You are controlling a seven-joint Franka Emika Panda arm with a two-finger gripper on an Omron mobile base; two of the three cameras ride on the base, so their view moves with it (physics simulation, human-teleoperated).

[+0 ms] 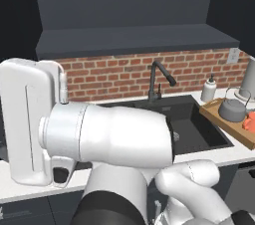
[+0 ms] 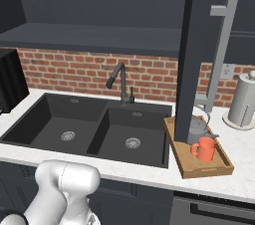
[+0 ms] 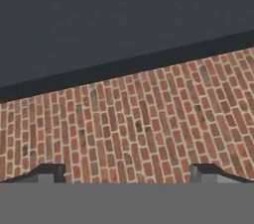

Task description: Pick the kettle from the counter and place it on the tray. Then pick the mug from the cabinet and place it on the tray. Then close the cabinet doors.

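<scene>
The wooden tray (image 2: pixel 220 170) lies on the white counter (image 2: pixel 244 149) right of the sink. On the tray stand the grey kettle (image 1: pixel 232 110) and the orange mug (image 2: pixel 204 149); in the right base view the kettle (image 2: pixel 198 130) is partly behind a cabinet door. That cabinet door (image 2: pixel 196 55) juts out over the tray, edge-on, with its silver bar handle (image 2: pixel 220 52) showing. The cabinet (image 1: pixel 129 0) above the sink stands open. My gripper (image 3: pixel 127 176) is open with nothing between its fingertips (image 3: pixel 47 173), facing the brick wall just under the cabinet's bottom edge.
A black double sink (image 2: pixel 94 129) with a dark faucet (image 2: pixel 119 82) fills the middle of the counter. A white soap bottle (image 1: pixel 209 89) stands behind the tray. A paper towel roll (image 2: pixel 244 100) is at the far right, a black microwave (image 2: pixel 10 82) at the left.
</scene>
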